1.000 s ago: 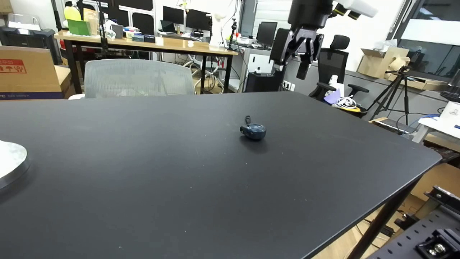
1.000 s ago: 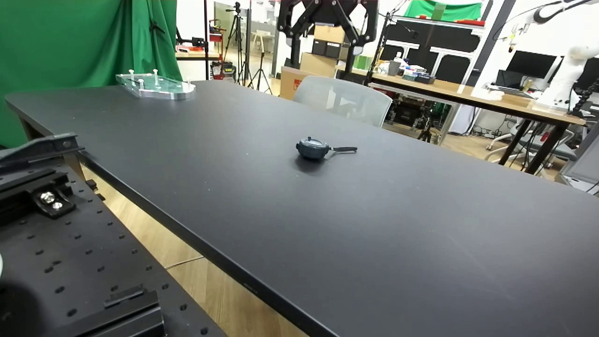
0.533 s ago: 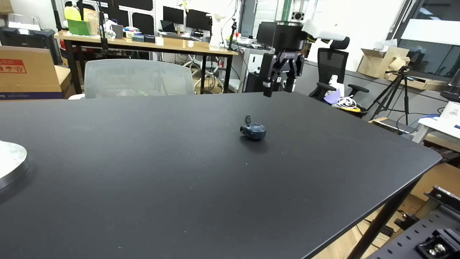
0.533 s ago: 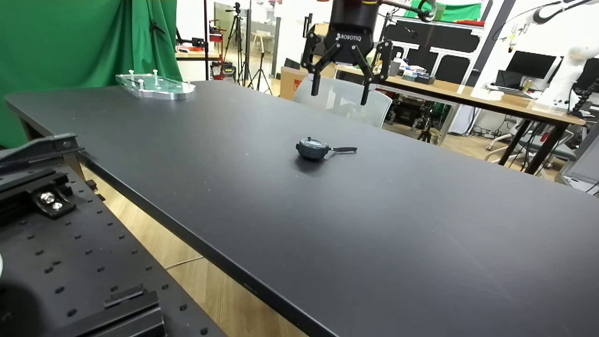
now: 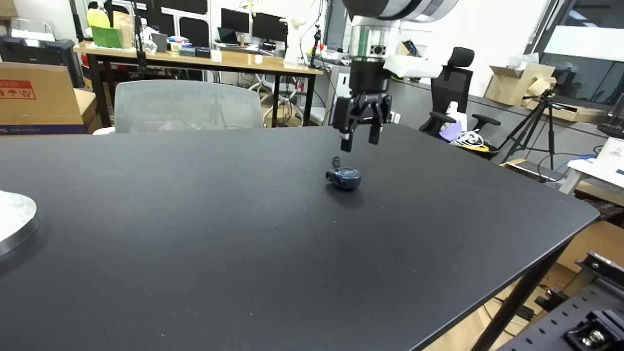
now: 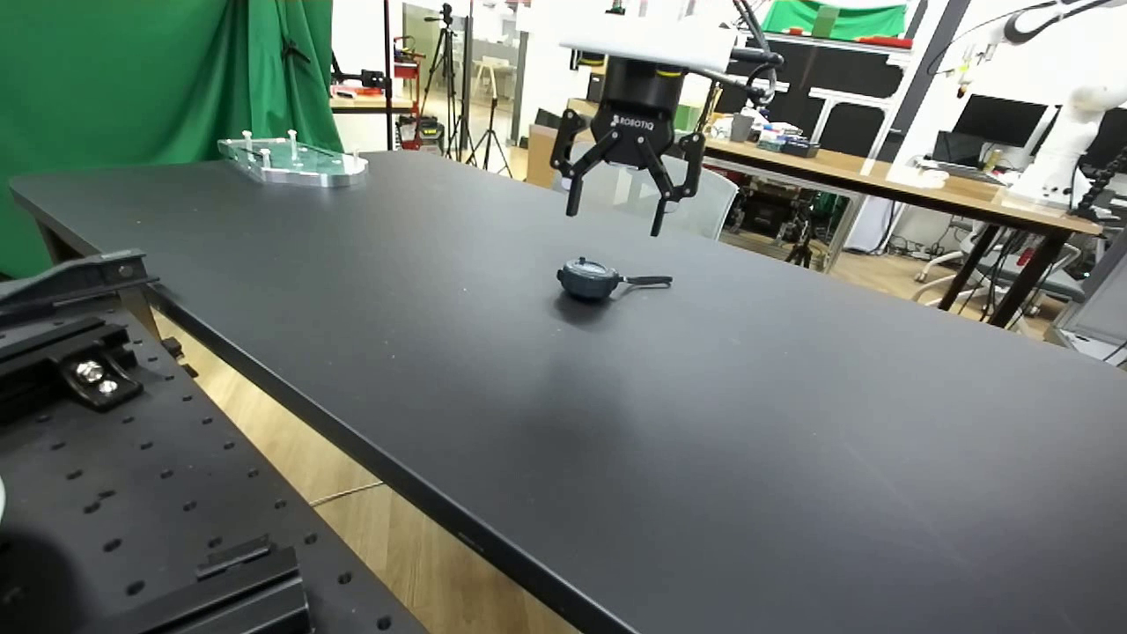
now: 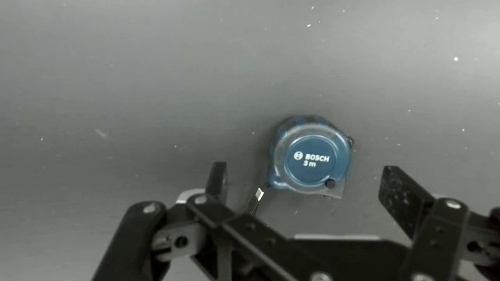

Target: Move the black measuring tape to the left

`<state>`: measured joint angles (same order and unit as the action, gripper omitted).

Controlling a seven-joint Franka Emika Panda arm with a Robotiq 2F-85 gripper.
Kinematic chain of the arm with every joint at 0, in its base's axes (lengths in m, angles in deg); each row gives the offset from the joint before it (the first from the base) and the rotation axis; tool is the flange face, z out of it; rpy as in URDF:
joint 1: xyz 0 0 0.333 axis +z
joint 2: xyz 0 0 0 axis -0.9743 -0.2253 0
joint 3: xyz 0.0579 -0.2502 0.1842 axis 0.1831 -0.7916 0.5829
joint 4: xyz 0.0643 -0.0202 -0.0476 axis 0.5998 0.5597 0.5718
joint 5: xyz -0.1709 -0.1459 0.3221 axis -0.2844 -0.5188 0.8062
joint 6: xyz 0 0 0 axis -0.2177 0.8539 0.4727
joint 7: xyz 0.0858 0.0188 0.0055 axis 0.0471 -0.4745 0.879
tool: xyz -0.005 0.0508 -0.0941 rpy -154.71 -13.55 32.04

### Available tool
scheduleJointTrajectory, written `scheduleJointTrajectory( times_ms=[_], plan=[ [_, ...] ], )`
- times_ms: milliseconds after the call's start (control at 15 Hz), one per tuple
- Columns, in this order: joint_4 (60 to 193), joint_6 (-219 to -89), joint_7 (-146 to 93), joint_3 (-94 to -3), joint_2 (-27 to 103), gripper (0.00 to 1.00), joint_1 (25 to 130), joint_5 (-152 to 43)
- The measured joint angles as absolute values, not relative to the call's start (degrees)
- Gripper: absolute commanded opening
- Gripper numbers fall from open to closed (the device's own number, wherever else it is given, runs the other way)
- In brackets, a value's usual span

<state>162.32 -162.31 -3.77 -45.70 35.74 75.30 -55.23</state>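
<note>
The dark-blue measuring tape (image 5: 345, 178) lies flat on the dark table (image 5: 219, 273). It is a small rounded dark-blue case, also in the other exterior view (image 6: 587, 280). In the wrist view the tape (image 7: 311, 159) shows a blue disc with white lettering, and its strap (image 7: 254, 203) points toward the left finger. My gripper (image 5: 360, 142) is open and empty, pointing down, above the table and apart from the tape. It also shows in an exterior view (image 6: 615, 220). In the wrist view my gripper (image 7: 304, 171) has its fingertips on either side of the tape's lower part.
A white round-edged plate (image 5: 18, 214) stands at the table's left in an exterior view. A clear plate with pegs (image 6: 295, 165) sits at the far end in an exterior view. A grey mesh chair (image 5: 187, 105) stands beyond the table edge. A perforated mounting plate (image 6: 189, 475) lies beside the table.
My gripper has come down toward the table and closer to the measuring tape, staying open. The tape has not moved.
</note>
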Motion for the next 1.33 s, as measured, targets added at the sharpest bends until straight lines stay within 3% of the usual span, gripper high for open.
scheduleJointTrajectory(
  times_ms=[1333],
  plan=[
    [156.87, -161.53, -5.24, -44.76, 27.03, 1.0, 75.32, -55.28]
  ],
)
